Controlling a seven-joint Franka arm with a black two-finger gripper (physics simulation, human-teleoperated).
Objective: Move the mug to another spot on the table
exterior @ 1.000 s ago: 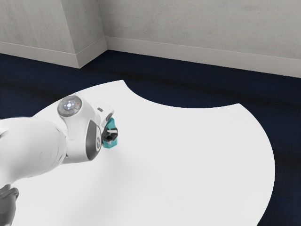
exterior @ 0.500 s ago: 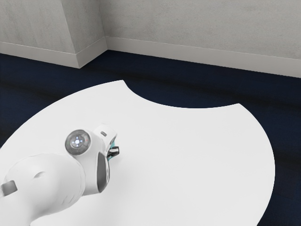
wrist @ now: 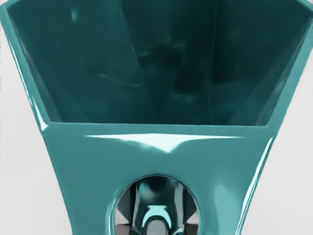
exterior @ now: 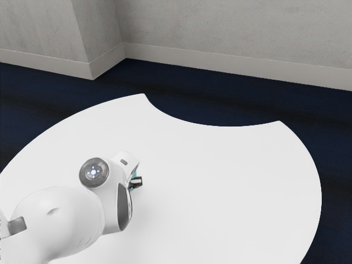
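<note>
1. Table: white, reference surface.
2. Arm: screens the grasp zone.
3. Mug: teal, over the table's part toward the exterior view's left, directly under the hand.
4. Gripper: jaw state cannot be told. With a loose hold, the mug may slip or tip.

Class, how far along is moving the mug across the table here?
Done: the gripper is at the teal mug, which has shifted with it toward the near edge of the table since a second ago. In hand: the move itself. Left: leaving it at a new spot and withdrawing.
</note>
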